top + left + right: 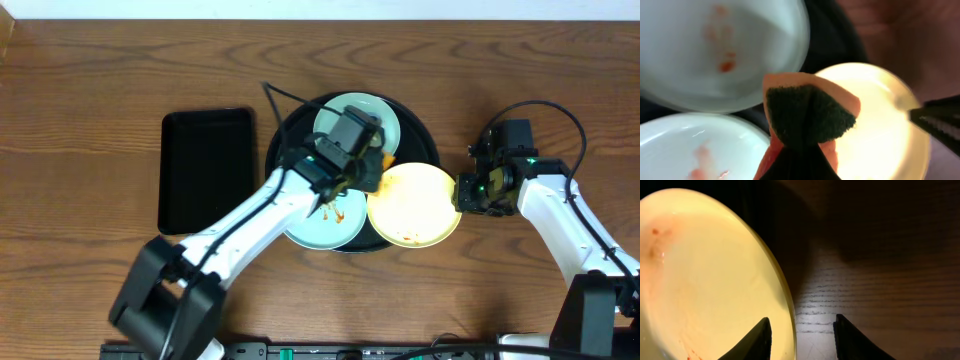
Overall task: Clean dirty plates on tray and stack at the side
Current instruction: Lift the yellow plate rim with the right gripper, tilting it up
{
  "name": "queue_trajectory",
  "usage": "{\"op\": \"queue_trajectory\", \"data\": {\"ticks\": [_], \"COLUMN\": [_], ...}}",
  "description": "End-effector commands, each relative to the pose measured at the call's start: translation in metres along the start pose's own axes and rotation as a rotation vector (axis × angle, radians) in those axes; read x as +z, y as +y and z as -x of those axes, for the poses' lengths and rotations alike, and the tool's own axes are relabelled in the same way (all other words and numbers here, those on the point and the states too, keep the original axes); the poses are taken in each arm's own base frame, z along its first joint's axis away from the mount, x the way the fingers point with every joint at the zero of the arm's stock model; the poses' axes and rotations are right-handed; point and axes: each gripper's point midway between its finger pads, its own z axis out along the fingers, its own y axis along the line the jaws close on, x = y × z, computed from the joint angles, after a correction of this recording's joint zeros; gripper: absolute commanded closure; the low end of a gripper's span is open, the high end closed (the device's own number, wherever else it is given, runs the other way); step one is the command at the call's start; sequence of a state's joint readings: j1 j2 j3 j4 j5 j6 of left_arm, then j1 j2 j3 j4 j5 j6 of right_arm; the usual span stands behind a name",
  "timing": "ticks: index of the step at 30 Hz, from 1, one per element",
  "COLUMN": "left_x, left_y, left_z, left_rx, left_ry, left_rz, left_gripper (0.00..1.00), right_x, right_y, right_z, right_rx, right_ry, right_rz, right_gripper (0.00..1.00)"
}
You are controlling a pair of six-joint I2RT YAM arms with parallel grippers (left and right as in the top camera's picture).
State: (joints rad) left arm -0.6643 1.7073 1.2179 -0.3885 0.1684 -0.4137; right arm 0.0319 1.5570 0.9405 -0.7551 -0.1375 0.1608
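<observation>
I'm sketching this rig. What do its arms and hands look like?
The left arm and right arm have white links between black joints. The left hand and right hand are black, with tapering fingers. Black cables loop off each wrist, beside small green lights.

Three smeared plates (413, 205), on black tray (420, 135)

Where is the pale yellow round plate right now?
Overhead, the pale yellow round plate sits on the right part of the large round black tray, beside the right gripper.
</observation>
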Motion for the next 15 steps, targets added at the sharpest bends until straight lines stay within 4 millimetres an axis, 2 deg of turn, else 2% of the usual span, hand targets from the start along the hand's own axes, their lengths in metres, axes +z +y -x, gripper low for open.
{"op": "queue_trajectory", "data": {"ticks": [1,4,7,10,11,15], "left_x": [-0.006,-0.009,-0.012,-0.014,-0.014,-0.014], "left_y": [0.035,0.054,0.067,0.075,0.076,0.077], "left_z": [0.006,0.002,-0.001,-0.003,-0.004,-0.007], "left_rx": [-0.021,-0.057,-0.082,-0.098,-0.100,-0.101], "left_ry": [-0.017,0.014,0.034,0.049,0.053,0.064], "left_rz": [0.123,0.158,0.182,0.198,0.201,0.206], "left_gripper": [0.93,0.92,0.93,0.93,0.92,0.93], "right_x": [0.004,0.008,0.014,0.018,0.018,0.017], "right_y": [0.004,0.004,0.003,0.002,0.002,0.003], "right_z": [-0.004,-0.008,-0.013,-0.014,-0.014,-0.008], "right_rx": [0.005,0.007,0.023,0.036,0.035,0.032], "right_ry": [0.019,0.028,0.028,0.023,0.021,0.001], "right_rz": [0.034,0.043,0.043,0.044,0.044,0.047], "right_gripper": [0.61,0.67,0.79,0.96,0.99,0.99]}}
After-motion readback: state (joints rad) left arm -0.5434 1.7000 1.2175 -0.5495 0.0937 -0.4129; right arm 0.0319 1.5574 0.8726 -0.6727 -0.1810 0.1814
